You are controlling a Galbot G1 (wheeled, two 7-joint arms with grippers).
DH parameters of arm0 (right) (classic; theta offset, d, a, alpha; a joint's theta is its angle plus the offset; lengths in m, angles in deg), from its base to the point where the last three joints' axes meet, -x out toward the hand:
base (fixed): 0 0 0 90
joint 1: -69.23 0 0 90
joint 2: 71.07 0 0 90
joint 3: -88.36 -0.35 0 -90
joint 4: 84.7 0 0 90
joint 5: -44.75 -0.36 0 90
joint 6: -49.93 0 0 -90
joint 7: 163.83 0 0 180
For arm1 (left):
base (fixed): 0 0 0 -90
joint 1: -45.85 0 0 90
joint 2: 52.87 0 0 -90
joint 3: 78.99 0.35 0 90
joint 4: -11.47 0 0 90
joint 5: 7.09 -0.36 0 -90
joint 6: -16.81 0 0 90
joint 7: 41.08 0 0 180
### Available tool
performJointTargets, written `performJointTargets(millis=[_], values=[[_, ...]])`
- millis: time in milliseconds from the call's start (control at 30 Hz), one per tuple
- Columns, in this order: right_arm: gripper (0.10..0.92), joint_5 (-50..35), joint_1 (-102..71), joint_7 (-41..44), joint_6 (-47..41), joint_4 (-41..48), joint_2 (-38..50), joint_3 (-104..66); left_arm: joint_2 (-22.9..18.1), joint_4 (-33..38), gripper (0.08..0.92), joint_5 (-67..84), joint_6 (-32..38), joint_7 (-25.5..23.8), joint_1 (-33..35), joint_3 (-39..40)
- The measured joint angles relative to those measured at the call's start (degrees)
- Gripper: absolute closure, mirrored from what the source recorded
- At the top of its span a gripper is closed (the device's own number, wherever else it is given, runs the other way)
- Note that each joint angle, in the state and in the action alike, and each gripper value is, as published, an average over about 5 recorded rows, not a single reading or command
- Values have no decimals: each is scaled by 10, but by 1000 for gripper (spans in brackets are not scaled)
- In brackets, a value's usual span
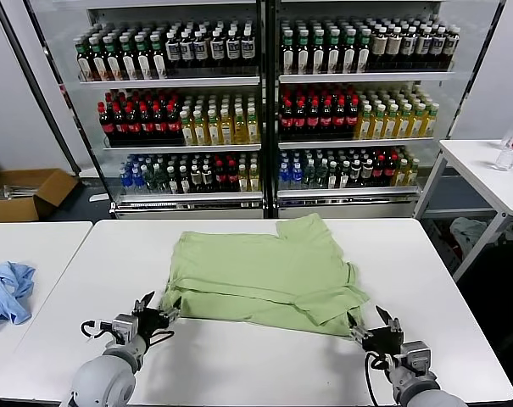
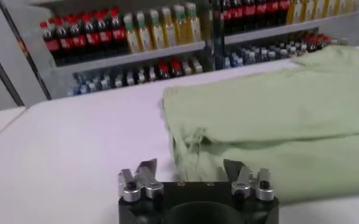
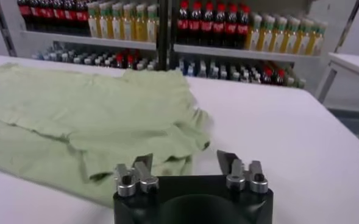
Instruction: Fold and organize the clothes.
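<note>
A light green shirt [image 1: 264, 271] lies partly folded on the white table [image 1: 239, 365], its logo hidden. My left gripper [image 1: 154, 312] is open at the shirt's near left corner, with cloth lying between its fingers in the left wrist view [image 2: 188, 173]. My right gripper [image 1: 370, 326] is open at the shirt's near right corner; in the right wrist view [image 3: 185, 165] the shirt's edge [image 3: 106, 122] lies just in front of the fingers.
A light blue cloth [image 1: 6, 290] lies on a separate table at the left. A drinks cooler [image 1: 264, 102] full of bottles stands behind the table. Another white table with a bottle [image 1: 512, 144] stands at the right. A cardboard box [image 1: 27, 193] sits on the floor.
</note>
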Motion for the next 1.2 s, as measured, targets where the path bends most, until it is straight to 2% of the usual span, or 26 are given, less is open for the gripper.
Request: performJointTargets(millis=[133, 467, 667, 767, 867, 1200], values=[[444, -12, 0, -3, -1, 7, -2, 5, 1, 5, 315, 16, -11, 5, 5, -2], [730, -30, 0, 4, 2, 20, -8, 10, 0, 8, 610, 37, -25, 9, 10, -1], [886, -36, -23, 11, 6, -1, 1, -4, -5, 10, 783, 38, -22, 6, 15, 0], [917, -36, -47, 15, 8, -24, 9, -19, -1, 19, 863, 40, -16, 5, 27, -6], [917, -31, -81, 18, 11, -53, 15, -36, 5, 38, 907, 44, -10, 5, 53, -16], [895, 4, -185, 20, 12, -120, 22, -61, 33, 158, 911, 39, -15, 31, 214, -79]])
